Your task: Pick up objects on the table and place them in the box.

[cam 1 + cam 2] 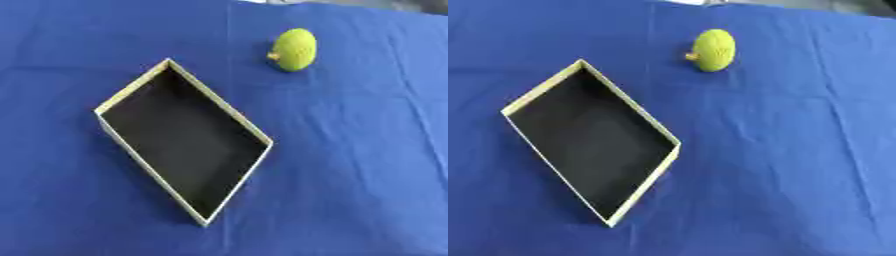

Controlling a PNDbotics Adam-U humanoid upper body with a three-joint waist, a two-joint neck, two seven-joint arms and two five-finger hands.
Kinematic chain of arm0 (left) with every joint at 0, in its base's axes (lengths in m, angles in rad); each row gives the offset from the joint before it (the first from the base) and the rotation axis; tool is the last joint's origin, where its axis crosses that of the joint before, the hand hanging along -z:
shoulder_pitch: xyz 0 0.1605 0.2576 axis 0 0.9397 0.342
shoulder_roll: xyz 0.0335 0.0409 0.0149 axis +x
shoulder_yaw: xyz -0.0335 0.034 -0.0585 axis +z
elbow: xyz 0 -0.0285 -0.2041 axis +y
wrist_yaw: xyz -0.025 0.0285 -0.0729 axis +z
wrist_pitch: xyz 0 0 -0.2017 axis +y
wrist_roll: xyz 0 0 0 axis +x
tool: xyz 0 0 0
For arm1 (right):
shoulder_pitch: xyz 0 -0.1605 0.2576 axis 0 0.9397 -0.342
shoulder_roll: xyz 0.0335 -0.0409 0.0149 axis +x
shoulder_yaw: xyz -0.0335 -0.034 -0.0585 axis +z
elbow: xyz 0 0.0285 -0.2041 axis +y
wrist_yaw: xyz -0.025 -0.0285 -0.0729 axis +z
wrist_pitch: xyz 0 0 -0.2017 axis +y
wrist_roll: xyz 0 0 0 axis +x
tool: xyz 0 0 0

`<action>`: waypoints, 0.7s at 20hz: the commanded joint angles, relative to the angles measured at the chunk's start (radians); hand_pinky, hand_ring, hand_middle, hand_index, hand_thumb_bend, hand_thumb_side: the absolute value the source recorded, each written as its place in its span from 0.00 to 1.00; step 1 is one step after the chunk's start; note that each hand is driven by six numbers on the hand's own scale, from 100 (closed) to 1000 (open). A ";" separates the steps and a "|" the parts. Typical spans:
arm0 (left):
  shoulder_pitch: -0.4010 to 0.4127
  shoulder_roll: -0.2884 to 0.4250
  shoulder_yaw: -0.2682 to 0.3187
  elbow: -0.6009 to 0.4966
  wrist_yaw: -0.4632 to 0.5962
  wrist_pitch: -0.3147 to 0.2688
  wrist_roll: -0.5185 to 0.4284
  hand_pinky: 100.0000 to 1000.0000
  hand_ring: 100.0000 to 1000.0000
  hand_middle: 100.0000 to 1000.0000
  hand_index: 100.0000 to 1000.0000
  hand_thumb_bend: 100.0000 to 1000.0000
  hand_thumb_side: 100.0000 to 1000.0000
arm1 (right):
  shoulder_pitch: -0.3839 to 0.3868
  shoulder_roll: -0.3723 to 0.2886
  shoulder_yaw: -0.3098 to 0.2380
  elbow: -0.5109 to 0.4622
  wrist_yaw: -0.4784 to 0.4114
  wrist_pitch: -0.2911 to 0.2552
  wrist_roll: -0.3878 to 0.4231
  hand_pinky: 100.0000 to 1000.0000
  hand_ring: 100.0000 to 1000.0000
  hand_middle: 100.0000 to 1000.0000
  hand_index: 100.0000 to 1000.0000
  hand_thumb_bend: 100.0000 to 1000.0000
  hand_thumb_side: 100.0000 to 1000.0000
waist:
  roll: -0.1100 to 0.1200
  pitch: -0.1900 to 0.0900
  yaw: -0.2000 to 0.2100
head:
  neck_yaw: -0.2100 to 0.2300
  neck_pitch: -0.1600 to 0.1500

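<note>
Neither robot hand is in view, so their state cannot be told. Nearest, at about 7 o'clock from centre, a shallow box (184,145) with pale rim and dark inside sits corner-on upon the blue-covered bench (350,165). Farther, at 1 o'clock, a yellow-green fruit-shaped object (294,49) lies well apart from it.

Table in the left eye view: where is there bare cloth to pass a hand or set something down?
The blue cloth lies bare across the whole right side, below the yellow-green fruit, and along the left and near edges around the open box. The box's dark floor holds nothing. The only tight spot is the strip between the box's far corner and the fruit. No hand shows.
</note>
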 commanded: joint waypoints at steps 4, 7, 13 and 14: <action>-0.004 0.035 -0.002 -0.017 -0.020 -0.004 0.003 0.61 0.56 0.49 0.62 0.00 0.03 | -0.091 -0.179 -0.026 0.125 -0.069 0.088 0.017 0.79 0.79 0.79 0.85 0.00 0.38 | 0.004 -0.026 0.005 | -0.001 0.011; -0.001 0.039 -0.004 -0.017 -0.019 -0.005 0.002 0.61 0.56 0.49 0.62 0.00 0.02 | -0.145 -0.243 -0.009 0.195 -0.110 0.128 0.024 0.79 0.79 0.79 0.87 0.00 0.45 | 0.003 -0.026 0.009 | -0.005 0.013; 0.001 0.044 -0.007 -0.017 -0.016 -0.004 -0.004 0.61 0.56 0.49 0.62 0.00 0.03 | -0.230 -0.279 0.037 0.314 -0.136 0.125 0.068 0.80 0.79 0.80 0.87 0.00 0.50 | -0.004 -0.026 0.009 | -0.012 0.014; 0.001 0.044 -0.007 -0.017 -0.016 -0.004 -0.004 0.61 0.56 0.49 0.62 0.00 0.03 | -0.235 -0.279 0.038 0.322 -0.137 0.119 0.073 0.80 0.79 0.80 0.87 0.00 0.50 | -0.004 -0.026 0.009 | -0.012 0.014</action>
